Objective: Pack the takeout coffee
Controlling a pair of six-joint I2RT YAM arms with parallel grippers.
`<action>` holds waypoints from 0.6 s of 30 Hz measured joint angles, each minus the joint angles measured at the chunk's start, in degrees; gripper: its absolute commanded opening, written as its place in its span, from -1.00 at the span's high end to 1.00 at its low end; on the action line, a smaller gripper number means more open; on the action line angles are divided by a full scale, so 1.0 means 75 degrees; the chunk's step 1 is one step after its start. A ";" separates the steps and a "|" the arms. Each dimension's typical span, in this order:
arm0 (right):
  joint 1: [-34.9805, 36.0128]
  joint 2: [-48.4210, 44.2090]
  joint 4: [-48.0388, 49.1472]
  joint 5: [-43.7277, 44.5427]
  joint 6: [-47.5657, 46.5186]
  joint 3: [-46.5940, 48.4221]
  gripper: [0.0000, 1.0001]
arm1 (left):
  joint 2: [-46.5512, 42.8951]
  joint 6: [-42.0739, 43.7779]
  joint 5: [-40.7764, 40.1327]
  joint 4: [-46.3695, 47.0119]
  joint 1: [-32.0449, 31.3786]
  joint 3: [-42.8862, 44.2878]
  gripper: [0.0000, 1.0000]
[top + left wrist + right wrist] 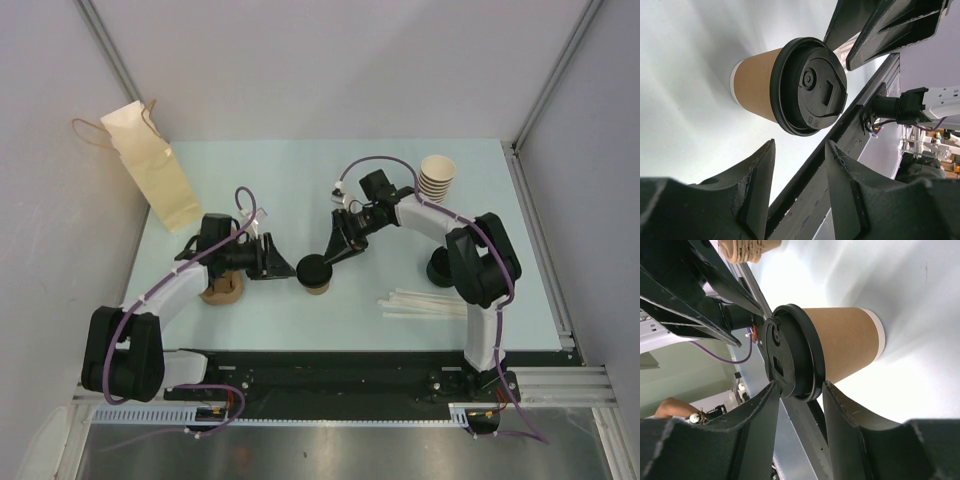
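Observation:
The takeout coffee (314, 272), a tan paper cup with a black lid, stands upright on the pale table just in front of the middle. My right gripper (335, 252) reaches it from the back right. In the right wrist view the right gripper (800, 385) is part open beside the lid, not gripping it. My left gripper (283, 268) is level with the cup on its left. In its own view the left gripper (800, 150) stands open and empty, short of the lidded cup (790, 90).
A tan paper bag (152, 172) with handles lies at the back left. A stack of lidless cups (437, 178) stands at the back right. A brown stack (222, 290) sits under the left arm, white sticks (425, 303) lie front right, and a black stack (438, 268) is half hidden by the right arm.

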 measured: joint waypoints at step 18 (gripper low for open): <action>0.0143 0.1067 0.0175 -0.0087 0.0256 0.1661 0.10 | -0.0119 -0.0245 0.0041 0.0251 0.0198 -0.0160 0.04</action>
